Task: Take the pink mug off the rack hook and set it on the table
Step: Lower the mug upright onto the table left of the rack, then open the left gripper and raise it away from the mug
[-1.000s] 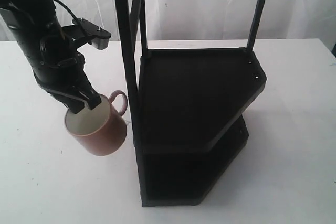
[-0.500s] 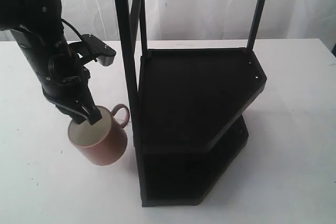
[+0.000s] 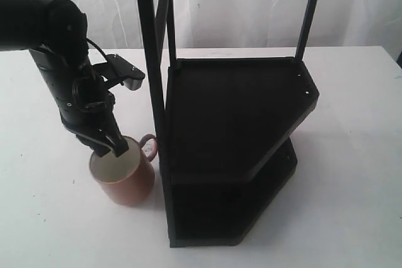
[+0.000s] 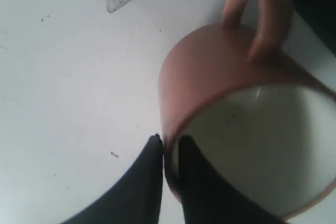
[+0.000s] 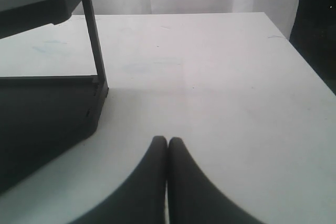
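Ext. view: left arm [image 3: 59,61] entered from the upper left, elbow high, forearm angled steeply down w/ wrist pitched toward the table [image 3: 44,218]. Camera bracket [image 3: 127,75] projected from the wrist toward the rack [image 3: 232,123].

Left gripper [image 3: 108,149] was clamped on the rim of the pink mug [image 3: 125,181]. Wrist view confirmed: left gripper [image 4: 168,142] had one finger outside the wall and one inside the cream interior, gap only as wide as the rim between them. Grip point was on the rim about a quarter turn from the handle [image 4: 260,19].

Pink mug [image 4: 210,72] was off the rack, low on the table side, just beside the rack's front-left upright [image 3: 154,86]. Handle [image 3: 149,145] pointed at that upright, very close; contact not determinable. Mug was tilted, mouth up and leaning toward camera. Base appeared at table level; whether it rested fully could not be told.

Right arm not seen in ext. view. Right gripper [image 5: 167,141] had fingers pressed together, holding nothing, low over the table [image 5: 220,77], near the rack [image 5: 47,108] lower tier.
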Action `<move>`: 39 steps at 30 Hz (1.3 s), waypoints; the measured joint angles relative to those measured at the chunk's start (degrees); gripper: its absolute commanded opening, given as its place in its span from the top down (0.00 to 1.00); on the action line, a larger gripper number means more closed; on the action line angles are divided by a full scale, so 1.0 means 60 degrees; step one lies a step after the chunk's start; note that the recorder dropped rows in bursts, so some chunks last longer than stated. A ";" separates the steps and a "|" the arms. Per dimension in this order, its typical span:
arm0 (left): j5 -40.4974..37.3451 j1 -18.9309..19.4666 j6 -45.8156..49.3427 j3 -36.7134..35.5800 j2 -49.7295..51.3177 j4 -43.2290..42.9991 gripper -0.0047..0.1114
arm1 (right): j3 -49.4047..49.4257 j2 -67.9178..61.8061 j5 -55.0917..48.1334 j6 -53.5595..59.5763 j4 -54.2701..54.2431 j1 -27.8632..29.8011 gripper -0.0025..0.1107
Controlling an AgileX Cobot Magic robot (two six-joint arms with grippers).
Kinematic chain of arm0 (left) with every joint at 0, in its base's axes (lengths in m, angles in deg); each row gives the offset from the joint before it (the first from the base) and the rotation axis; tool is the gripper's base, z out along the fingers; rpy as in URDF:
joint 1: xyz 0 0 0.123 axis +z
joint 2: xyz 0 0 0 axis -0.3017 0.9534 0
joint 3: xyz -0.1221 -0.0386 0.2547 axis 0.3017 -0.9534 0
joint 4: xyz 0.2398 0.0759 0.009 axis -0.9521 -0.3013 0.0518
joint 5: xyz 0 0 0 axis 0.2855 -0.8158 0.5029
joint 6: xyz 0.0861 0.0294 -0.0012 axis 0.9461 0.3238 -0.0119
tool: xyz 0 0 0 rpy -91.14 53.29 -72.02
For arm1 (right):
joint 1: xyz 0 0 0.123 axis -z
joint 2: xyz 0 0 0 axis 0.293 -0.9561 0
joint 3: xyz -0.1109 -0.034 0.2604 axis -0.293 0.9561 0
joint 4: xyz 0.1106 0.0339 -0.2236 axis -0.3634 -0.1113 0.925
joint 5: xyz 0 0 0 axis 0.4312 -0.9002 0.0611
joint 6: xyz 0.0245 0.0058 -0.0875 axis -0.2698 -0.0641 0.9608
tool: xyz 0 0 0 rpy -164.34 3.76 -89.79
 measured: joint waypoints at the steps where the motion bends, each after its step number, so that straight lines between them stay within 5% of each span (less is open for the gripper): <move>1: 0.0072 0.0000 0.0015 0.0000 0.0000 0.0068 0.70 | 0.0000 0.0000 0.0000 0.0000 0.0000 0.0000 0.98; 12: -0.0033 0.0000 0.0108 0.0126 -0.0071 0.0305 0.53 | 0.0000 0.0000 0.0000 0.0000 0.0000 0.0000 0.98; 17: -0.1083 0.0000 -0.0162 0.1183 -0.0752 0.0282 0.61 | 0.0000 0.0000 0.0000 0.0000 0.0000 0.0000 0.98; 21: -0.0991 -0.0014 -0.0923 0.1160 -0.1895 -0.0928 0.80 | 0.0000 0.0000 0.0000 0.0000 0.0000 0.0000 0.98; 24: -0.0679 -0.0014 -0.2225 0.0500 -0.2683 -0.2798 0.95 | 0.0000 0.0000 0.0000 0.0000 0.0000 0.0000 0.98; 32: -0.0257 0.0061 -0.6638 -0.2432 -0.4653 -0.7366 0.96 | 0.0000 0.0000 0.0000 0.0000 0.0000 0.0000 0.98; 39: 0.0352 0.1643 -1.1336 -0.5442 -0.6033 -1.0293 0.96 | 0.0000 0.0000 0.0000 0.0000 0.0000 0.0000 0.98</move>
